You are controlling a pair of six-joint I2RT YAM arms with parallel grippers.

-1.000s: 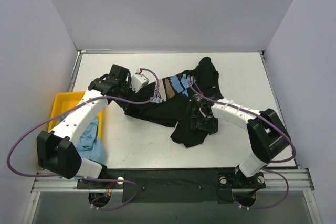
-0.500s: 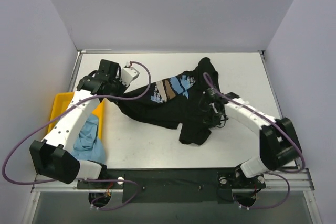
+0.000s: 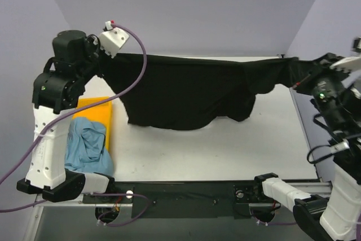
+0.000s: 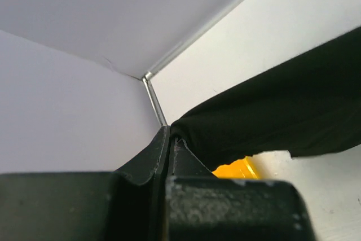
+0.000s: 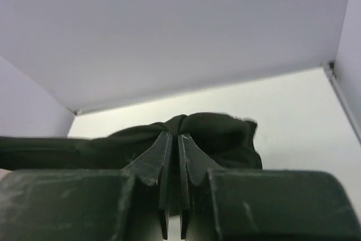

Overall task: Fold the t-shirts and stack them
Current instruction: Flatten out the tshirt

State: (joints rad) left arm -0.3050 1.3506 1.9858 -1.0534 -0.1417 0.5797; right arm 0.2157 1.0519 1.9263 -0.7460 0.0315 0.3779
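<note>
- Currently, the step in hand appears to be spreading the black t-shirt [image 3: 186,91]. It hangs stretched as a wide sheet in the air, up and to the right of the yellow tray [image 3: 96,108], over the tabletop [image 3: 197,150].
- State of the left end effector [image 4: 170,139]: fingers together, clamped on one upper corner of the black t-shirt, above the far end of the tray.
- State of the right end effector [image 5: 174,139]: fingers together, clamped on a bunched fold at the opposite upper corner, well to the right of the tray.
- The lower hem sags in the middle. Whether it touches the tabletop cannot be told.
- The light blue t-shirt [image 3: 87,145] lies crumpled at the near end of the tray, unfolded.
- Progress, as a judgement: early. Neither t-shirt is folded and no stack exists.
- Next move, as a judgement: lower both end effectors together with the cloth kept taut, so that the black t-shirt lies flat on the tabletop to the right of the tray. Uneven lowering is likely to leave wrinkles or a doubled hem.
- Writing: no brand, label or print is readable on the visible face of the black t-shirt or on the tray.
</note>
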